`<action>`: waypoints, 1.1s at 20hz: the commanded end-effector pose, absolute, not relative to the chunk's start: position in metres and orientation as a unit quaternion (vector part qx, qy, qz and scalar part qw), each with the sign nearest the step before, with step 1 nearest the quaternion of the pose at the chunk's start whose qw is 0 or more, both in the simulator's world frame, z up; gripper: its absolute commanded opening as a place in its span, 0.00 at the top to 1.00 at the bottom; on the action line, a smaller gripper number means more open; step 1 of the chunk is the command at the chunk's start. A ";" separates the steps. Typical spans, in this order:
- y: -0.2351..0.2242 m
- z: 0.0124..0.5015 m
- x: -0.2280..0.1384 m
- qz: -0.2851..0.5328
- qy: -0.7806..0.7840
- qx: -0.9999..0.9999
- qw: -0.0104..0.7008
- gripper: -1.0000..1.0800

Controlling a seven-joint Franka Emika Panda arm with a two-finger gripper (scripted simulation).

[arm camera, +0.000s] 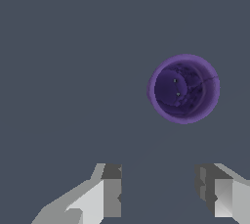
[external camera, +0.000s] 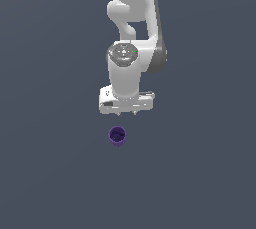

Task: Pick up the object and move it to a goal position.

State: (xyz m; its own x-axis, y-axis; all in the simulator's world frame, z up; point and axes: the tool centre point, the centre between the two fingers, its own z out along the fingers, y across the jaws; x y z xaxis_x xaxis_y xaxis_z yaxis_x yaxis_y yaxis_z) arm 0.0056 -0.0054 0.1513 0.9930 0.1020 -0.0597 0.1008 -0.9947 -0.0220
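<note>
The object is a small dark purple cup [external camera: 117,136] with a hollow top, standing upright on the grey floor. In the wrist view the cup [arm camera: 183,89] shows from above, its opening facing the camera. My white gripper [external camera: 128,112] hangs above the floor, just behind the cup in the exterior view, and does not touch it. In the wrist view my gripper [arm camera: 158,193] is open with a wide gap between the two fingers and nothing between them. The cup lies ahead of the fingertips, off to the side of the gap.
The white arm [external camera: 132,33] rises behind the gripper toward the top of the exterior view. The flat dark grey floor [external camera: 50,173] surrounds the cup. No goal marker shows.
</note>
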 end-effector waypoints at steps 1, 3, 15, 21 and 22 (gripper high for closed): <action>-0.008 0.149 0.012 0.034 -0.072 -0.997 0.011 0.38; -0.010 0.147 0.018 0.037 -0.092 -0.995 0.013 0.38; -0.027 0.129 0.056 0.054 -0.232 -0.971 0.033 0.38; -0.039 0.119 0.071 0.060 -0.300 -0.951 0.047 0.38; -0.041 0.117 0.074 0.060 -0.311 -0.947 0.049 0.38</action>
